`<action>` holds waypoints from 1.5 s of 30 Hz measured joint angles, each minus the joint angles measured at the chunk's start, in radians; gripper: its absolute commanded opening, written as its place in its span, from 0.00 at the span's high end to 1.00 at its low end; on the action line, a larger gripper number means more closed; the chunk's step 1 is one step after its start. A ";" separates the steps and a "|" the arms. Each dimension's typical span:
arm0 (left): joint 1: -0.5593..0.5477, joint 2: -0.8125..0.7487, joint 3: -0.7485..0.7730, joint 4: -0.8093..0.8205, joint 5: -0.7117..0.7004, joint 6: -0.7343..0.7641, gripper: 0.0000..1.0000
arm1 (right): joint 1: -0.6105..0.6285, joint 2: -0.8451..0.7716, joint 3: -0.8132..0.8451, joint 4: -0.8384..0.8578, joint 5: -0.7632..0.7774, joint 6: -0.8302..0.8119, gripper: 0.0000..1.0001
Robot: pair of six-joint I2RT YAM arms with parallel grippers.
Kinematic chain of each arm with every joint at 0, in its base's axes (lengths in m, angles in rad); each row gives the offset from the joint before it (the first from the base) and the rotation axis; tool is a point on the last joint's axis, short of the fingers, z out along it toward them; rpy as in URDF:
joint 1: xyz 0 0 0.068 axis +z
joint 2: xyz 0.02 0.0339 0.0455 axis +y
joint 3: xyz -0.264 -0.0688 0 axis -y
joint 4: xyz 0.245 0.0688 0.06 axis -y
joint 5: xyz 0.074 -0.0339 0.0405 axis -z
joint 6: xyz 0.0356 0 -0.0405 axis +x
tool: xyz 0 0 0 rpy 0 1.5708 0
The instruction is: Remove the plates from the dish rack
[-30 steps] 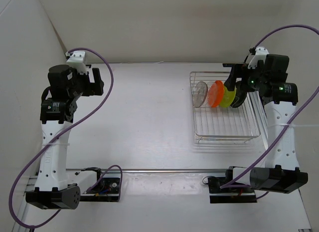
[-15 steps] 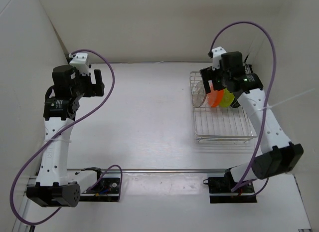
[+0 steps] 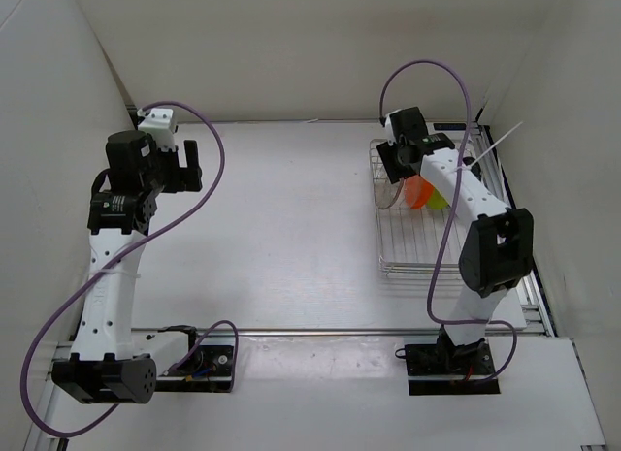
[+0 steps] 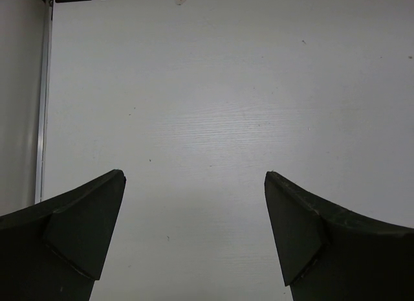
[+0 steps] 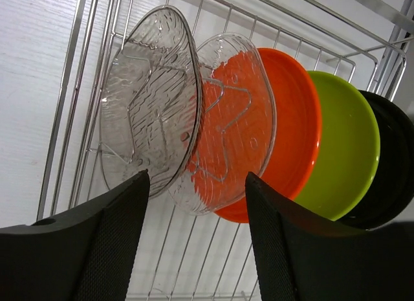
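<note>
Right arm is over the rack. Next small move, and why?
Probably ease the right gripper forward and toward the row's end, so its open fingers straddle only the outermost clear round plastic plate. A second clear plate stands close behind it in the silver wire dish rack, and both show between the fingers.

Left gripper (image 4: 194,177) above a white table (image 4: 213,87)
Its two black wedge-shaped fingers (image 4: 81,230) stand wide apart with only tabletop between them; a silver metal strip (image 4: 44,107) runs along the left edge.
</note>
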 measured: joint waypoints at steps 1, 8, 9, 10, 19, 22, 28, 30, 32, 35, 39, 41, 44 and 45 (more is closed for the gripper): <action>0.000 0.000 -0.002 0.000 -0.004 0.000 0.00 | 0.000 0.009 0.001 0.002 0.001 0.000 0.35; 0.000 -0.011 -0.011 0.002 -0.015 0.007 0.00 | 0.009 0.043 0.031 0.020 0.011 0.003 0.47; 0.000 -0.011 -0.011 0.002 -0.015 0.008 0.00 | 0.011 0.049 0.036 0.021 0.011 0.004 0.48; 0.000 -0.011 -0.012 0.003 -0.015 0.009 0.00 | 0.013 0.055 0.040 0.023 0.011 0.004 0.50; 0.000 -0.014 -0.024 0.008 -0.015 0.012 0.00 | 0.027 0.110 0.050 0.026 0.034 0.003 0.63; 0.000 -0.014 -0.031 0.008 -0.015 0.013 0.00 | 0.027 0.116 0.054 0.031 0.050 0.003 0.70; 0.000 -0.014 -0.032 0.011 -0.015 0.014 0.00 | 0.026 0.116 0.059 0.037 0.080 0.003 0.90; 0.000 -0.014 -0.032 0.011 -0.015 0.014 0.00 | 0.025 0.116 0.060 0.047 0.099 0.005 1.00; 0.000 -0.014 -0.032 0.011 -0.015 0.014 0.00 | 0.023 0.116 0.061 0.050 0.119 0.009 1.00; 0.000 -0.014 -0.032 0.011 -0.015 0.014 0.00 | 0.026 0.116 0.061 0.049 0.140 0.019 1.00; 0.000 -0.014 -0.032 0.011 -0.015 0.014 0.00 | 0.035 0.116 0.063 0.042 0.174 0.034 1.00; 0.000 -0.014 -0.032 0.011 -0.015 0.014 0.00 | 0.040 0.117 0.073 0.032 0.192 0.038 1.00; 0.000 -0.010 -0.032 0.011 -0.015 0.014 0.00 | 0.049 0.121 0.106 -0.004 0.224 0.042 1.00; 0.000 -0.004 -0.032 0.011 -0.015 0.014 0.00 | 0.050 0.125 0.128 -0.023 0.238 0.042 1.00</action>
